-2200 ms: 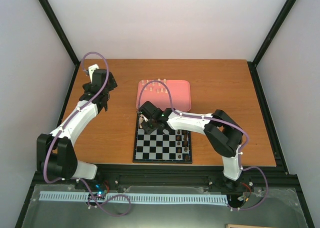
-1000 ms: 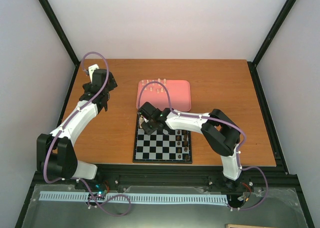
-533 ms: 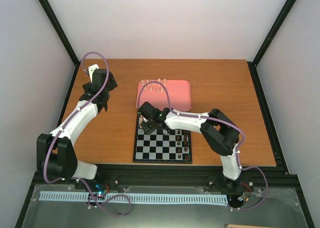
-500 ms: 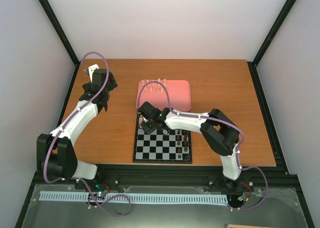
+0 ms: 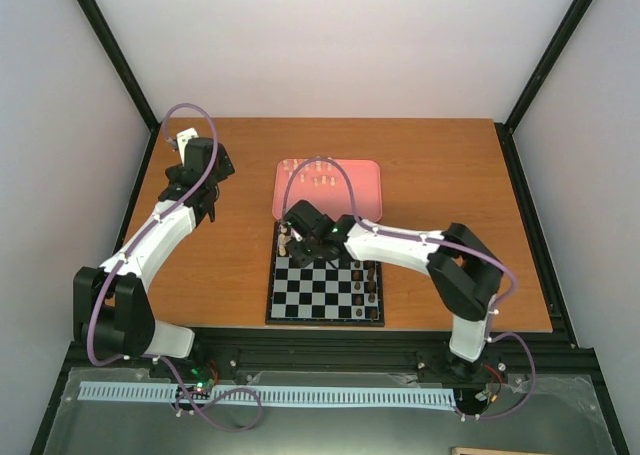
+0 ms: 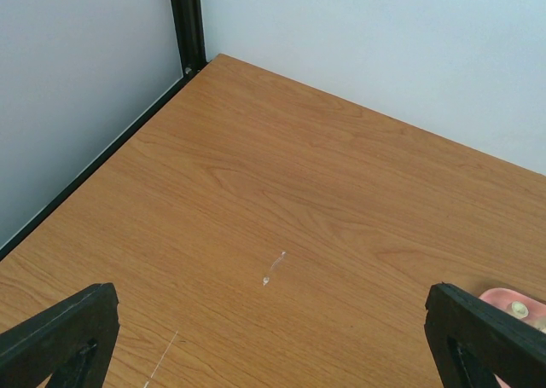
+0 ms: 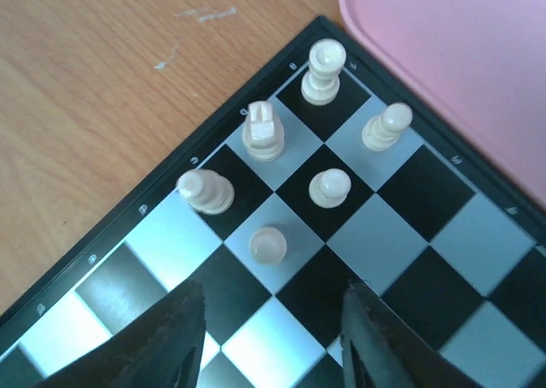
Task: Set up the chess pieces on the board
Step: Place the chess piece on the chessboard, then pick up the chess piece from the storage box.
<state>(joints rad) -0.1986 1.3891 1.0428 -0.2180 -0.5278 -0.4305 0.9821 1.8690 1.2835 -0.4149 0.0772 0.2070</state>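
Top: glossy checkered board [image 5: 312,300] on wood-grain table [image 5: 450,195], smooth pink tray [image 5: 355,205] just beyond it; right gripper [image 5: 297,237] over the board's far-left corner.
Left wrist: left gripper [image 6: 273,345], black fingers [image 6: 60,332] wide apart, empty.
Right wrist: six turned cream chess pieces [image 7: 329,188] upright on the board's corner squares; the fingers [image 7: 183,337] are parted, holding nothing.

We see a wooden counter [image 5: 450,175] of orange-brown grain filling the middle of the overhead view, closed in by pale walls [image 5: 320,45] and black frame posts [image 5: 108,45] that run to the upper corners. A pink tray [image 5: 362,203] with rounded corners lies flat near the centre. Dark brown chess pieces [image 5: 370,280] stand upright just below and right of centre. In the left wrist view, a pale scratch [image 6: 273,269] marks the wood. A slotted light strip [image 5: 300,396] runs across the bottom.
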